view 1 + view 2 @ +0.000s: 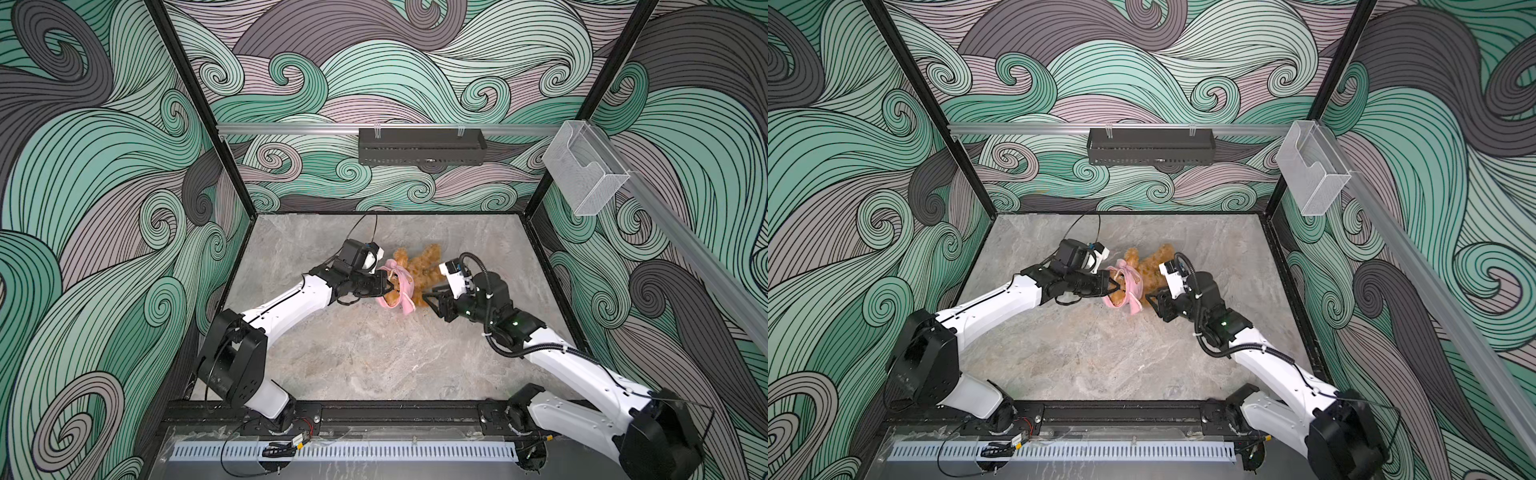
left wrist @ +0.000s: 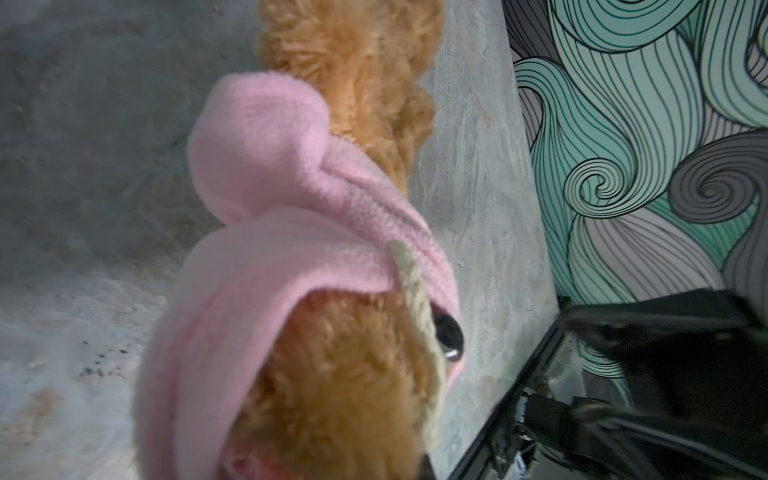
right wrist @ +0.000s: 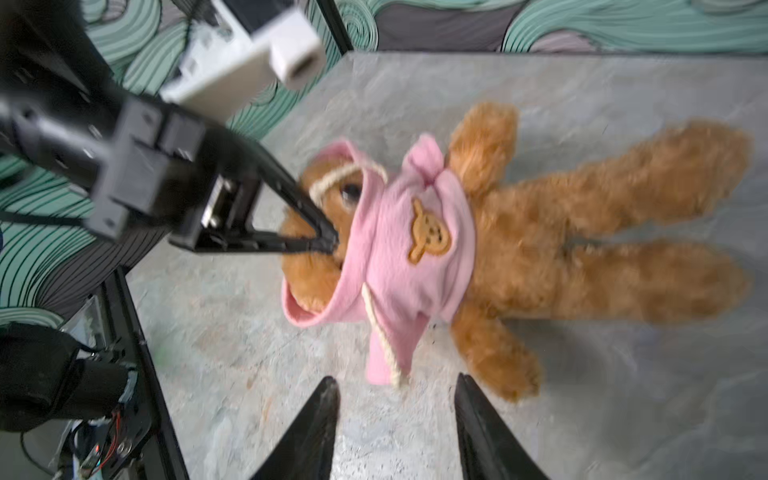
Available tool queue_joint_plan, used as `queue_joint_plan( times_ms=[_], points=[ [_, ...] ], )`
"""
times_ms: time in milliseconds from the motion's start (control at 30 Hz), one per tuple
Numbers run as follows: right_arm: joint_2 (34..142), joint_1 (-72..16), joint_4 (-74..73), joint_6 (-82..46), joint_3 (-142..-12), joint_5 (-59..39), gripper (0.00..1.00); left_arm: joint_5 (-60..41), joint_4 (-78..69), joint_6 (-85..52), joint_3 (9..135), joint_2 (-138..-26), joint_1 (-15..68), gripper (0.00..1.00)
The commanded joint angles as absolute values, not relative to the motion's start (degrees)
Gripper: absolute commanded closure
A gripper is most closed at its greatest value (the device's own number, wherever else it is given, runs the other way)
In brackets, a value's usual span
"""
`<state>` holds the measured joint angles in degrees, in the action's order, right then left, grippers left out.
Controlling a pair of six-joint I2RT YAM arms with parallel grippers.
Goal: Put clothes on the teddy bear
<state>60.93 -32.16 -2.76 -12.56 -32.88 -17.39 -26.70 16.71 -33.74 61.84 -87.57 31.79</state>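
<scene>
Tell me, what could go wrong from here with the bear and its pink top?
1. The pink garment sits bunched around the teddy bear's head and neck with both arms outside, so more pulling could jam it there.
2. The left gripper is shut right at the bear's face; it may tug fur rather than fleece.
3. The open right gripper, empty, hovers near the loose cord and could snag it.

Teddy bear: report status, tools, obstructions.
Left tool shut at face of golden-brown plush teddy bear; right tool open, empty; pink fleece garment bunched round its head, body bare. No obstruction.
</scene>
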Motion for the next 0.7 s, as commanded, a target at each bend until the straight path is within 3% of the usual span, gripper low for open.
queue_joint_plan(
  times_ms=[0, 267, 667],
  points=[
    [61.6, -32.3, -9.6, -15.5, -29.7, -13.3, 0.55, -35.3, 13.3, -42.0, 64.7, -88.5, 30.7, 1.0],
    [67.1, -31.6, -13.5, -13.9, -28.5, -14.0, 0.74, -39.9, 12.3, -43.1, 65.2, -89.9, 30.1, 1.0],
    [77.7, -31.5, -19.8, -14.9, -32.2, -17.7, 0.73, -41.6, 11.3, -43.3, 64.9, -90.9, 30.2, 1.0]
  ],
)
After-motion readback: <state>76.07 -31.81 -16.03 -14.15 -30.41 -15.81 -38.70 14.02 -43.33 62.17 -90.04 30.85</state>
